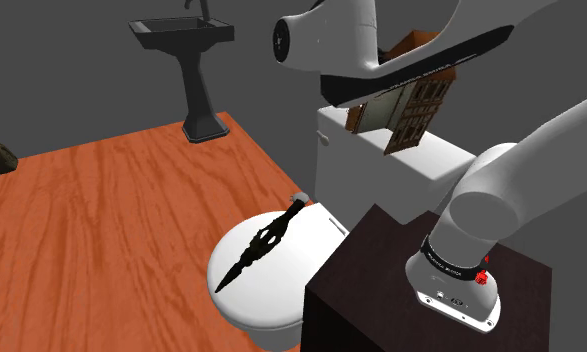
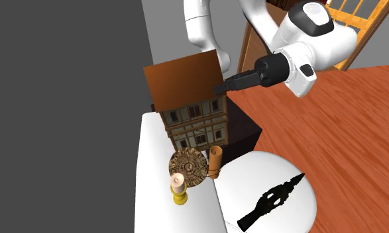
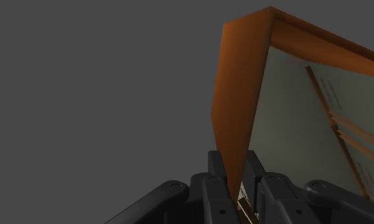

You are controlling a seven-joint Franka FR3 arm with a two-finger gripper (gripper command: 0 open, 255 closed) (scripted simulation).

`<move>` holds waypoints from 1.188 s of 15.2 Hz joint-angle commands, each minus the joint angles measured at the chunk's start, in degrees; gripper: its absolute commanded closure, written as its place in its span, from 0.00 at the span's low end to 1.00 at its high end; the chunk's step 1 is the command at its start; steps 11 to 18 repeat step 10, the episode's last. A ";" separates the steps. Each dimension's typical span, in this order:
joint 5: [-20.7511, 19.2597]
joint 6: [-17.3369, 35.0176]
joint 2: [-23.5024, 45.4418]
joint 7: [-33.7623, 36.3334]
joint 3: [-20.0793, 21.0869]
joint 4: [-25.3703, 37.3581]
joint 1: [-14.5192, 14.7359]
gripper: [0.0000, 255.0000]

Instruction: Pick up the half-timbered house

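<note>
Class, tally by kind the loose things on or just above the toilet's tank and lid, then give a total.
Model house: 1
Round bronze disc: 1
Candle in holder: 1
Brown cylinder: 1
Black dagger-shaped piece: 1
Total: 5
</note>
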 commanded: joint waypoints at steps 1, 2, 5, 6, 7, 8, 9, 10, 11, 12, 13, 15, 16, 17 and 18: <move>-0.28 -0.54 -0.71 -1.45 -0.06 0.86 0.02 1.00; -0.43 -0.79 -0.92 -2.12 -0.10 1.35 0.00 1.00; -0.89 -1.53 -1.48 -4.09 -0.19 2.86 -0.09 1.00; -1.05 -1.77 -1.64 -4.74 -0.22 3.38 -0.12 1.00; -1.21 -2.01 -1.79 -5.39 -0.24 3.92 -0.15 1.00; -1.38 -2.24 -1.92 -6.04 -0.27 4.46 -0.19 1.00; -1.41 -2.28 -1.95 -6.14 -0.27 4.53 -0.19 1.00; -1.41 -2.28 -1.95 -6.14 -0.27 4.54 -0.19 1.00; -1.41 -2.28 -1.95 -6.14 -0.27 4.54 -0.19 1.00; -1.41 -2.28 -1.95 -6.14 -0.27 4.54 -0.19 1.00; -1.41 -2.28 -1.95 -6.14 -0.27 4.54 -0.19 1.00; -1.41 -2.28 -1.95 -6.14 -0.27 4.54 -0.19 1.00; -1.41 -2.28 -1.95 -6.14 -0.27 4.54 -0.19 1.00; -1.41 -2.28 -1.95 -6.14 -0.27 4.54 -0.19 1.00; -1.41 -2.28 -1.95 -6.14 -0.27 4.54 -0.19 1.00</move>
